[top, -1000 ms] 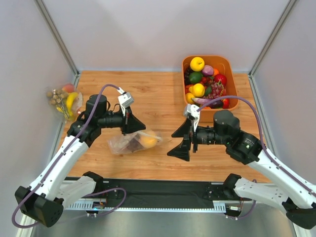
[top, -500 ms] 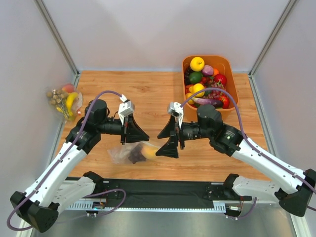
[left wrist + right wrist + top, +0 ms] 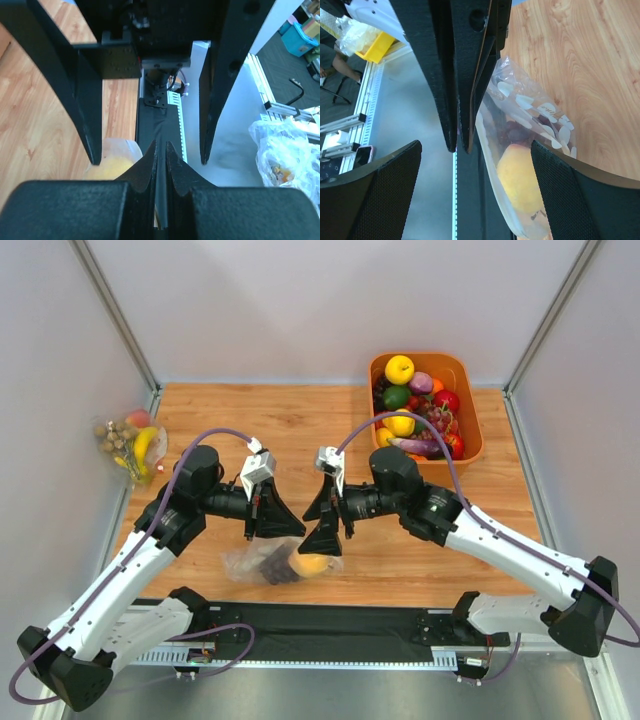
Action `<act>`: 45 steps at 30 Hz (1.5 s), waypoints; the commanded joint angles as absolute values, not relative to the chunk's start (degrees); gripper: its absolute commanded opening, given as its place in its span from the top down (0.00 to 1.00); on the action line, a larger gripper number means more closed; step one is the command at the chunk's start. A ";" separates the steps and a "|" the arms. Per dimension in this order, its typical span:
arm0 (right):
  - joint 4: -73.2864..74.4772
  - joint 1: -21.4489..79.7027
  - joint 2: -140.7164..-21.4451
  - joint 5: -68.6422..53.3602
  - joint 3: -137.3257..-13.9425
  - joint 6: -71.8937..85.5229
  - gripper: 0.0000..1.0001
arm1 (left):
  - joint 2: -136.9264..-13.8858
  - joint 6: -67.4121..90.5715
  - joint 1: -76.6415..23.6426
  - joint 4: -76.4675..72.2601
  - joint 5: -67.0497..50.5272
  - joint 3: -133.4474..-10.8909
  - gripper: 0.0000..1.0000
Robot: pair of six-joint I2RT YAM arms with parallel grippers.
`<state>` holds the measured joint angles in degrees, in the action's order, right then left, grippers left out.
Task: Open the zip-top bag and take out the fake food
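The zip-top bag (image 3: pixel 262 565), clear with pale round spots, hangs by its top edge from my left gripper (image 3: pixel 296 528), which is shut on it. The fake food is inside: a round orange-yellow fruit (image 3: pixel 312 564) and dark purple grapes (image 3: pixel 276 566). In the right wrist view the bag (image 3: pixel 540 122) drops from the left gripper's closed fingers (image 3: pixel 445 85), with the fruit (image 3: pixel 520 182) below the grapes (image 3: pixel 516 134). My right gripper (image 3: pixel 318 522) faces the left one, open, its tips either side of the left fingertips and the bag's top. A thin plastic strip sits between the left gripper's (image 3: pixel 161 146) jaws.
An orange basket (image 3: pixel 470 375) full of plastic fruit stands at the back right. A second clear bag (image 3: pixel 130 440) with banana, peach and nuts lies at the far left wall. A black mat (image 3: pixel 330 622) lines the near edge.
The right gripper has swung left and now faces the left gripper. The left gripper has carried the bag slightly right and toward the near edge.
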<state>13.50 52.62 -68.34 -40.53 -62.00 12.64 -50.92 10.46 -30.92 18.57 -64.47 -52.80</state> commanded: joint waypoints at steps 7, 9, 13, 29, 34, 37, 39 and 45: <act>15.74 60.11 -71.37 -28.66 -63.90 6.95 0.14 | -50.01 11.42 -31.38 14.42 -64.95 -52.47 1.00; 14.25 61.43 -71.19 -25.76 -62.41 7.03 0.21 | -50.10 11.95 -31.38 13.98 -64.69 -52.30 1.00; 11.52 62.58 -70.40 -22.86 -59.77 7.73 0.48 | -49.92 12.13 -31.38 13.45 -63.81 -52.03 1.00; 8.70 64.60 -64.69 -13.63 -53.09 9.14 1.00 | -47.55 8.09 -31.38 18.02 -59.76 -53.17 0.31; 8.96 64.60 -61.44 -12.22 -51.77 9.32 1.00 | -47.90 6.51 -31.38 20.04 -61.43 -53.79 0.27; 9.49 64.60 -59.77 -11.16 -51.15 9.23 1.00 | -47.90 6.24 -31.38 19.87 -63.10 -53.62 0.27; 9.67 64.60 -58.89 -10.99 -51.07 9.23 1.00 | -48.60 6.59 -31.38 19.60 -63.10 -53.35 0.27; 10.11 64.60 -57.04 -8.97 -50.54 8.96 1.00 | -49.39 5.01 -31.38 22.06 -63.02 -53.96 0.27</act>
